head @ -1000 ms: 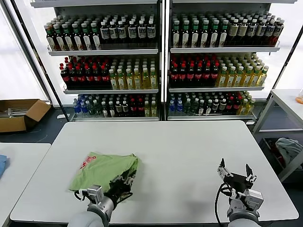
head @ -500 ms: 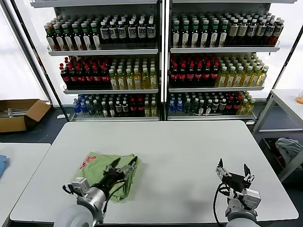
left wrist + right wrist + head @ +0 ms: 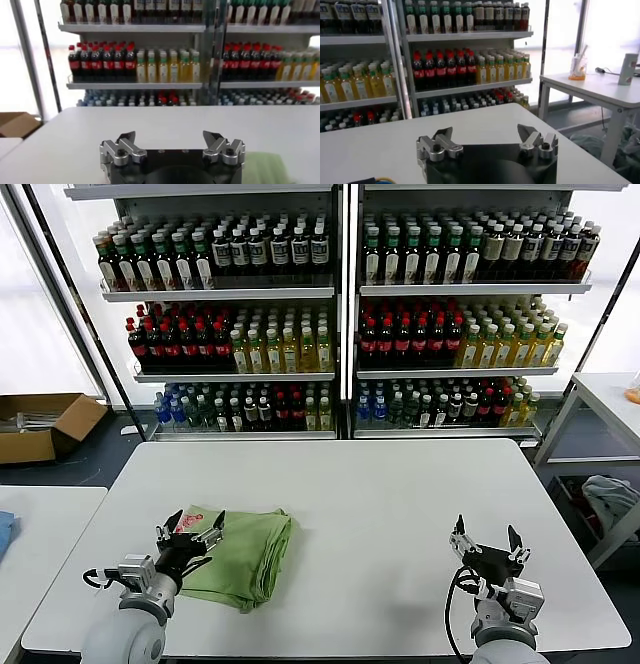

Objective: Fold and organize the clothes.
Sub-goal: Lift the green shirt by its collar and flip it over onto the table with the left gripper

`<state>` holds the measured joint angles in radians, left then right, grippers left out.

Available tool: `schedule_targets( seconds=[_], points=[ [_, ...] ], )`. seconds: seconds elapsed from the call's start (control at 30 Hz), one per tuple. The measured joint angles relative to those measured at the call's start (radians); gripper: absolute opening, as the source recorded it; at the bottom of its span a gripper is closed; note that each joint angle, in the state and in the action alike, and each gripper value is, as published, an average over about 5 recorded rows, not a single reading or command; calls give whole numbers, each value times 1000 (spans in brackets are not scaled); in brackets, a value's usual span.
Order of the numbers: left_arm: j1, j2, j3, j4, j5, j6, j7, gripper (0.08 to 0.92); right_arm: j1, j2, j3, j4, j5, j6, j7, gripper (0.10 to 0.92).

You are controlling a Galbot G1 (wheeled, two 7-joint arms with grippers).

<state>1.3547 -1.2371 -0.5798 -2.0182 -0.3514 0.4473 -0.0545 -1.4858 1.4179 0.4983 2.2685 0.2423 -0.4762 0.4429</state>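
The light green shirt [image 3: 245, 550] lies folded in a compact stack on the white table [image 3: 380, 494], near its front left, with part of its red-and-white logo [image 3: 187, 525] showing at the left edge. My left gripper [image 3: 194, 526] is open and empty, well above the shirt's left edge by the logo. In the left wrist view the left gripper [image 3: 170, 137] points over bare table, and a corner of the shirt [image 3: 265, 167] shows beside it. My right gripper [image 3: 485, 536] is open and empty above the table's front right; it also shows in the right wrist view [image 3: 485, 134].
Shelves of bottles [image 3: 340, 314] stand behind the table. A cardboard box [image 3: 40, 424] sits on the floor at the far left. A second white table [image 3: 40, 534] with a small blue cloth [image 3: 4, 534] is to the left. A side table [image 3: 605, 399] stands at the right.
My left gripper has drawn back leftward off the top of the folded shirt to its left edge. The shirt stays folded in place. The right gripper has barely moved.
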Motion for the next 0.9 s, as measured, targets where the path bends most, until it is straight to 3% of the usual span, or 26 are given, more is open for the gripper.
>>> schedule_targets(
  seconds=[0.9],
  points=[
    [-10,32,-67,157,-90,42,48,823,-8,1,-14,5,-2,2,-3,823]
  ],
)
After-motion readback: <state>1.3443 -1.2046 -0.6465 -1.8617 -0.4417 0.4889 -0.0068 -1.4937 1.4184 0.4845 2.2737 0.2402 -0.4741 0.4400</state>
